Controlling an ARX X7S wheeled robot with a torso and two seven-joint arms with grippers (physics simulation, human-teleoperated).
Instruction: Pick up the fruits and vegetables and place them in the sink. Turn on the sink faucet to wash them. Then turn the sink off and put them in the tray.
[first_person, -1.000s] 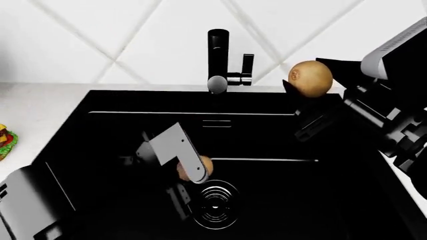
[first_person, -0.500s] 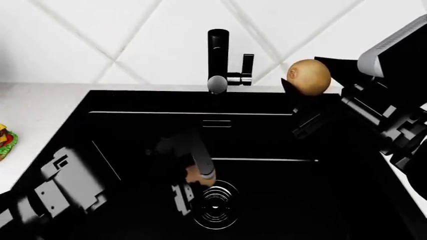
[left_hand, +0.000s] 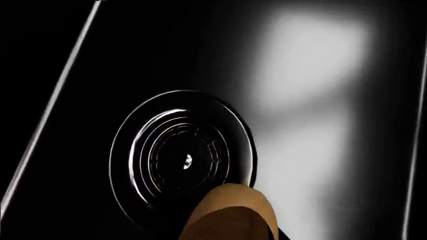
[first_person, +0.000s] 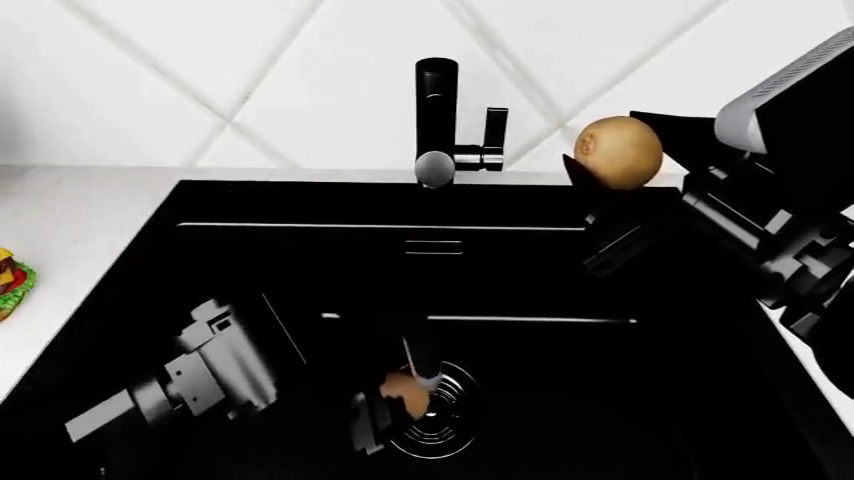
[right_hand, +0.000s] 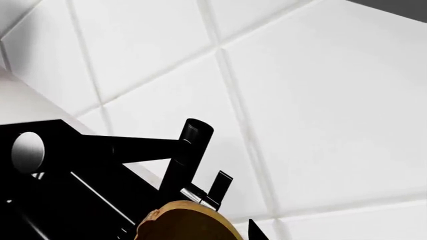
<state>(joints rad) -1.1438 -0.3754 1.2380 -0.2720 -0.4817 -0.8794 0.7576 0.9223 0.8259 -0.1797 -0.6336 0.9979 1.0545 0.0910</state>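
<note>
My left gripper (first_person: 400, 397) is down in the black sink (first_person: 267, 260), shut on the orange-tan potato-like piece (first_person: 407, 393) right at the ringed drain (first_person: 438, 418). In the left wrist view the piece (left_hand: 233, 215) sits between the jaws just over the drain (left_hand: 183, 160). My right gripper (first_person: 621, 160) is shut on another orange-tan potato-like piece, held above the sink's back right corner, beside the faucet (first_person: 437, 110) and its side lever (first_person: 495, 130). The right wrist view shows this piece (right_hand: 190, 222) and the faucet (right_hand: 187, 155). The tray is out of view.
A hamburger (first_person: 11, 280) lies on the white counter (first_person: 80, 200) at the far left edge. A white tiled wall (first_person: 267, 70) rises behind the faucet. The grey-tipped spout (first_person: 434, 169) hangs over the sink's back edge.
My left arm has swung and lowered the potato-like piece toward me, down to the drain. The right gripper with the other piece has barely moved.
</note>
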